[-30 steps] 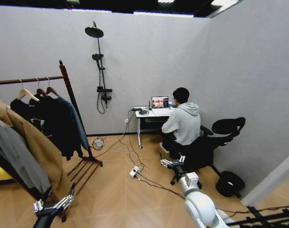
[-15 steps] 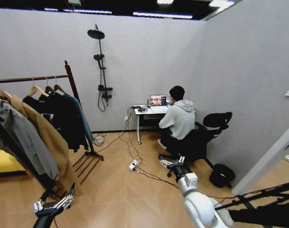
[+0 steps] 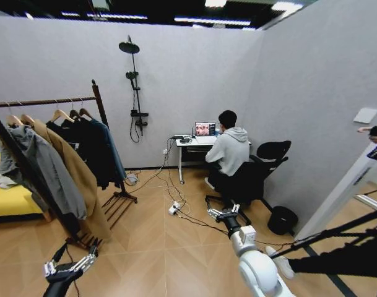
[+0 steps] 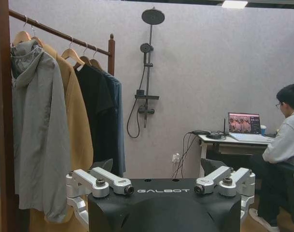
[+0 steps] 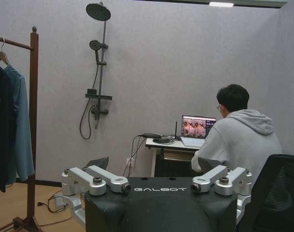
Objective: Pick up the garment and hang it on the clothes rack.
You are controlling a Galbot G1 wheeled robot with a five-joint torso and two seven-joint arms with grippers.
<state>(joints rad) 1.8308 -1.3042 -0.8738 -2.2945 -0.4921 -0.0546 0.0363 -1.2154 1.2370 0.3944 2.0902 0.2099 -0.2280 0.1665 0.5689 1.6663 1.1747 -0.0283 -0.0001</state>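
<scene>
The garment, a teal blue-green jacket on a hanger, hangs at the far end of the clothes rack next to black coats. The left wrist view shows the garment beside the rack's top bar. In the right wrist view the garment hangs by the far post. My left gripper is low at the bottom left, open and empty, near the rack's near foot. My right gripper is low in the middle, also open and empty. Both are well apart from the garment.
Grey and tan coats hang at the rack's near end. A black shower pole is on the back wall. A person sits at a desk on an office chair. Cables and a power strip lie on the floor. A yellow sofa stands at left.
The camera has moved: the rack has shifted right and more of it shows, and the seated person has shifted left and looks smaller. Both grippers keep their places in the picture.
</scene>
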